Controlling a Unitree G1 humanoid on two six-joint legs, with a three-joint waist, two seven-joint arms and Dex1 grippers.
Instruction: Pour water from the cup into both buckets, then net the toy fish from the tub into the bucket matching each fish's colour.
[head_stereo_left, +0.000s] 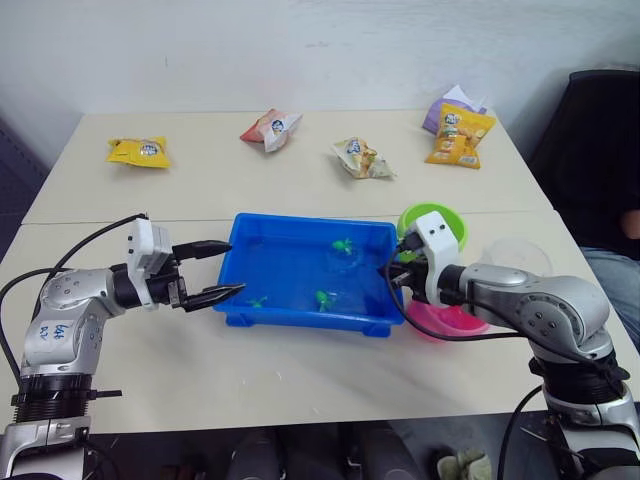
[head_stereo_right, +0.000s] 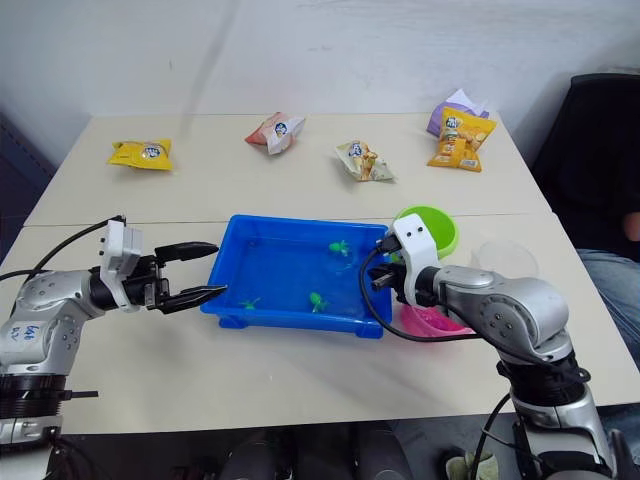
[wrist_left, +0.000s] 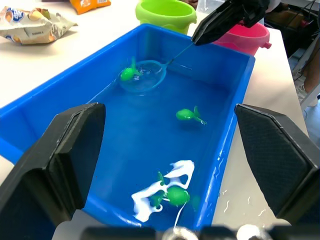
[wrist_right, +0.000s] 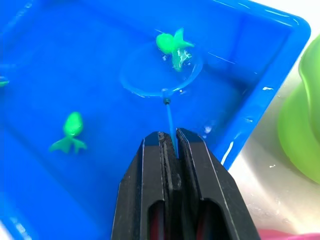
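Near left, left claw (head_stereo_left: 208, 272) spread wide, holding nothing, just off the tub (head_stereo_left: 236, 300) rim. Right claw (wrist_right: 170, 150) pinched on the net (wrist_right: 161, 75) stick at the tub's right end; hoop sunk at a green fish (wrist_right: 171, 42). Risk: fish sliding off on a tilted lift, or stick snagging the rim. Green bucket (head_stereo_left: 450, 222) just right of the tub's far corner, pink bucket (head_stereo_left: 445, 320) nearer; open desk (head_stereo_left: 300, 390) near, snack bags (head_stereo_left: 363, 158) far back.

Three green fish (wrist_left: 189, 115) (wrist_left: 129, 73) (wrist_left: 172, 194), two buckets (head_stereo_left: 447, 222) (head_stereo_left: 452, 320), five snack packets (head_stereo_left: 140, 151) (head_stereo_left: 271, 128) (head_stereo_left: 362, 158) (head_stereo_left: 458, 136) (head_stereo_left: 448, 101).

4 snack packets (head_stereo_left: 363, 158) lie across the table (head_stereo_left: 200, 190), perhaps 5.
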